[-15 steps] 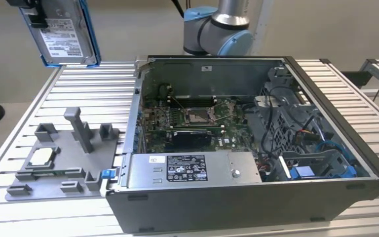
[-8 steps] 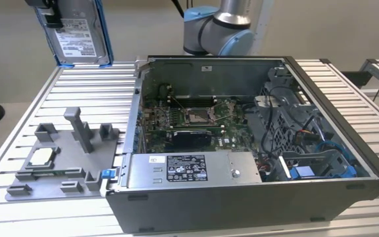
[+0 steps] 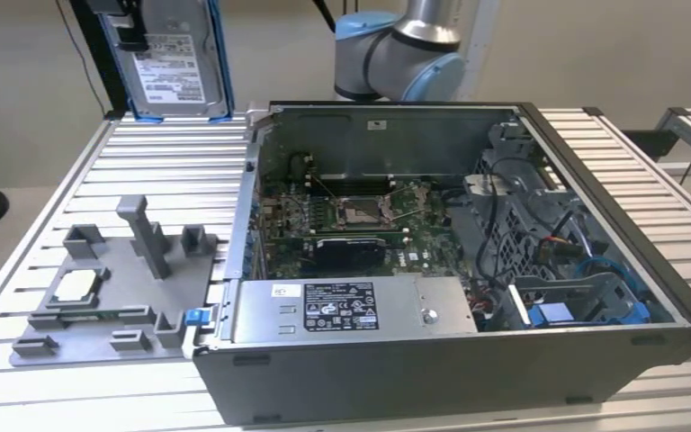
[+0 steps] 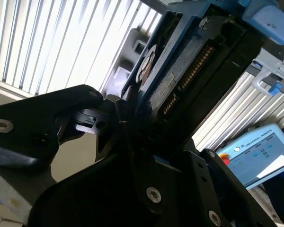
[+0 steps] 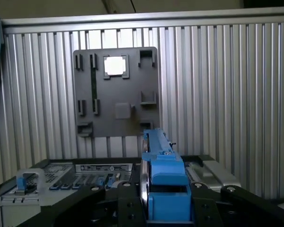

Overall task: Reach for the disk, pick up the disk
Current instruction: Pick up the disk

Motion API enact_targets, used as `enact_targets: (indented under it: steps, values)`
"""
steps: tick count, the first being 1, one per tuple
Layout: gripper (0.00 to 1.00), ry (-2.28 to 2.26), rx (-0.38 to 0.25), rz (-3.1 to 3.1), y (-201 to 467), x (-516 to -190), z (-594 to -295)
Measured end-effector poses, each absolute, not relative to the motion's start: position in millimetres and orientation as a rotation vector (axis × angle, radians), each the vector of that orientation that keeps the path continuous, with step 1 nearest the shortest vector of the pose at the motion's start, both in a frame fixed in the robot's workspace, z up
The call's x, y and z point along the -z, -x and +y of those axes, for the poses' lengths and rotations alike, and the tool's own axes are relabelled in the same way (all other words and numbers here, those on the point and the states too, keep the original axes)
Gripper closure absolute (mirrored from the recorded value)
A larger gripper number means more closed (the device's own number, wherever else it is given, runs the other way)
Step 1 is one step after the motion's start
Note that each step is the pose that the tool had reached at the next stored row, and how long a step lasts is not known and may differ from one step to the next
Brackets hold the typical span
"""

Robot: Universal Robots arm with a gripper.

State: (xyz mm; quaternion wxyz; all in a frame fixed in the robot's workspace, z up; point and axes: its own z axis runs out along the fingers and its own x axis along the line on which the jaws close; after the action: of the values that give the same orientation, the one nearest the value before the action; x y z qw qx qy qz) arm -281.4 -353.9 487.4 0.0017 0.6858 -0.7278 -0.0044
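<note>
One disk (image 3: 180,67), top beyond the exterior view, in the tool (image 5: 164,193)

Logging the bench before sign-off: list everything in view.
disk: one, silver-grey, blue-framed, held above table, exterior view's left
computer case: one, grey, open, mid-table
long box: one, grey, stickered, at case's near edge
fixture plate: one, grey, on table beside case
chip: one, silver, on fixture plate
table: one, silver, slatted
screen unit: one, pale blue, past table edge
arm: one, grey-blue, behind case
claw: one, black, shut on the disk
</note>
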Motion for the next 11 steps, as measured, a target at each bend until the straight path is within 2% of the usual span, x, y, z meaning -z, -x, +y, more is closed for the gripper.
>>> enact_targets:
  steps: [11]
  values:
    - [1.00, -2.150, 0.018, -2.282, 233, -487, -354]
